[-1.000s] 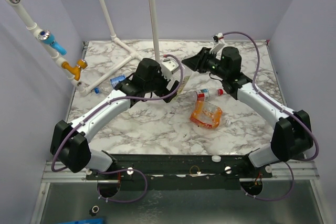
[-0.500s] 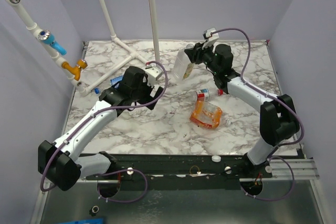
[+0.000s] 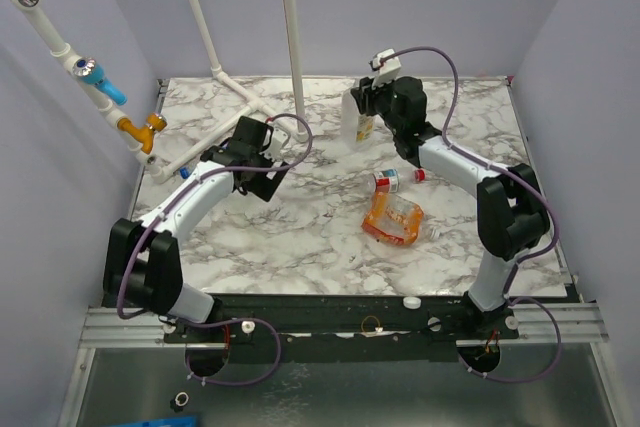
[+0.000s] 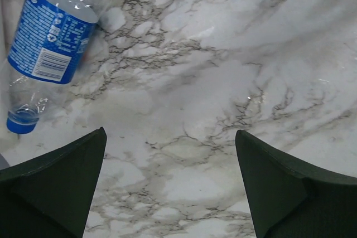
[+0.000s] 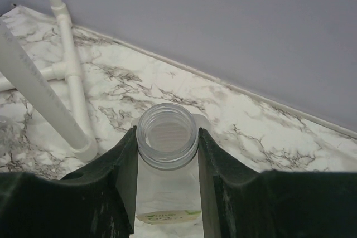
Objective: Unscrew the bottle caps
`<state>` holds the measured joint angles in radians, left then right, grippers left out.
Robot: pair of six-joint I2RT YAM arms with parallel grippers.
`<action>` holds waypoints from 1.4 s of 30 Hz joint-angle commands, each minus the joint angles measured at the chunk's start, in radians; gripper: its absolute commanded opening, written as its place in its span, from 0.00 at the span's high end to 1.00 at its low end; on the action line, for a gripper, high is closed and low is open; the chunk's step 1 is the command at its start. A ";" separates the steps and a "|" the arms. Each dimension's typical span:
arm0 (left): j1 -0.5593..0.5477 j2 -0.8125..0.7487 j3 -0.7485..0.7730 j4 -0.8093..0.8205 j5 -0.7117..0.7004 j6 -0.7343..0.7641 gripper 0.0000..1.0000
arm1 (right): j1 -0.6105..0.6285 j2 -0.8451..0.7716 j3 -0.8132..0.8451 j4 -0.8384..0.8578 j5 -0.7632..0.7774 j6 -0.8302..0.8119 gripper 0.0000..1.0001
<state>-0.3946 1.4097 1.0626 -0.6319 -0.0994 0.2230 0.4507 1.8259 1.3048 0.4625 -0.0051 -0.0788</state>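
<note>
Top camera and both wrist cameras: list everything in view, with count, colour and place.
tall bottle: one, clear with yellow-green label, uncapped, held at far centre
Pepsi bottle: one, clear with blue label, lying at the left
blue cap: one, on the Pepsi bottle
red-label bottle: one, clear, lying mid-table
red cap: one, at that bottle's end
orange-label bottle: one, crumpled, nearer than the red-label one
white cap: one, loose at the near rail
pipe frame: one, white, far left
table: one, grey-veined white marble
left gripper: one, dark, open over bare marble
right gripper: one, dark, shut on the tall bottle's neck
</note>
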 commanded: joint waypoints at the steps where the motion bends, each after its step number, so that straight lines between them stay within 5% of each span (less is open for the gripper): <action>1: 0.076 0.110 0.091 0.013 -0.076 0.114 0.01 | 0.004 0.022 0.059 -0.074 0.050 0.020 0.82; 10: 0.188 0.299 0.178 0.045 -0.200 0.192 0.01 | 0.005 0.006 0.037 -0.117 0.033 0.057 0.40; 27: 0.244 0.508 0.292 0.147 -0.160 0.327 0.01 | 0.005 -0.187 -0.043 -0.176 0.021 0.142 0.00; 32: 0.251 0.544 0.276 0.144 -0.097 0.396 0.02 | 0.005 -0.316 -0.123 -0.165 -0.027 0.199 0.00; 42: 0.124 0.384 0.155 -0.115 0.264 0.517 0.38 | 0.005 -0.465 -0.175 -0.198 -0.083 0.259 0.00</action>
<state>-0.1780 1.9018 1.2961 -0.5556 -0.0772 0.6464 0.4507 1.4002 1.1534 0.2928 -0.0406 0.1417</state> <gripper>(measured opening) 0.686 0.996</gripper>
